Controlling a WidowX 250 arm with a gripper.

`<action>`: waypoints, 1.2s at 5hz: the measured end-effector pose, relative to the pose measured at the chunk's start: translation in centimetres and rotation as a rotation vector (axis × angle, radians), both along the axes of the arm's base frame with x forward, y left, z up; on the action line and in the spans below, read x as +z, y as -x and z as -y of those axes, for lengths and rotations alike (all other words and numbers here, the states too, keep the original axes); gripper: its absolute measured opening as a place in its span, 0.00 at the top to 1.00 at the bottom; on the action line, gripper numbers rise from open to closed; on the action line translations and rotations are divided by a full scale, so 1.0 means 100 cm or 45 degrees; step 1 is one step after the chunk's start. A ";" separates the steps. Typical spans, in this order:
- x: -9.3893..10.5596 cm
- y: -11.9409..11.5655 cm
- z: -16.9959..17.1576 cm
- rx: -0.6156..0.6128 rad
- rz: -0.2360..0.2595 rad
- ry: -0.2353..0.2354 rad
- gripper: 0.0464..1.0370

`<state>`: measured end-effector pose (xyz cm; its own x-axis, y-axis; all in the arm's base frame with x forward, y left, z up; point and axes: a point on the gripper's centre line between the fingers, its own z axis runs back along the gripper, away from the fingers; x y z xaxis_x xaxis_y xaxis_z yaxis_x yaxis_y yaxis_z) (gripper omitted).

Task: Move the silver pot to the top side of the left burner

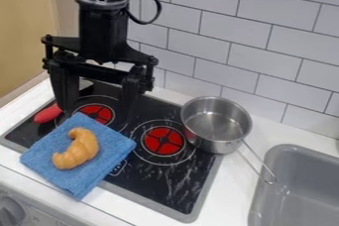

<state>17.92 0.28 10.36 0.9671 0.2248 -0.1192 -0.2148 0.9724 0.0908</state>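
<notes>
Black gripper [97, 116]: fingers wide, holding nothing, above your left burner [100, 113].
Silver pot [208, 143]: upright and empty at the stove's [189, 190] back right corner; likely light, stiff, slick. Pinch the rim, one finger inside, and lift level, since you may feel it tip handle-first.
Wire handle [271, 182]: reaches the sink [291, 150]; a poorer hold for you, likely to twist.

Looking down at a slant on the stove [179, 190] from above the front side of the counter [232, 185], facing the tiled wall [218, 22] obliquely. Near enough to spread the stove widely across the view, cutting off the sink [305, 202] at lower right.
</notes>
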 end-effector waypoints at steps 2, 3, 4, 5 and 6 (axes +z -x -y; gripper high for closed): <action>-0.023 -0.002 0.005 0.085 -0.084 -0.010 0.04; -0.019 -0.047 0.015 0.046 -0.008 -0.033 0.04; -0.023 -0.084 0.022 0.017 0.028 -0.058 0.04; -0.033 -0.117 0.031 -0.035 0.045 -0.068 0.04; -0.049 -0.135 0.042 -0.094 0.027 -0.100 0.04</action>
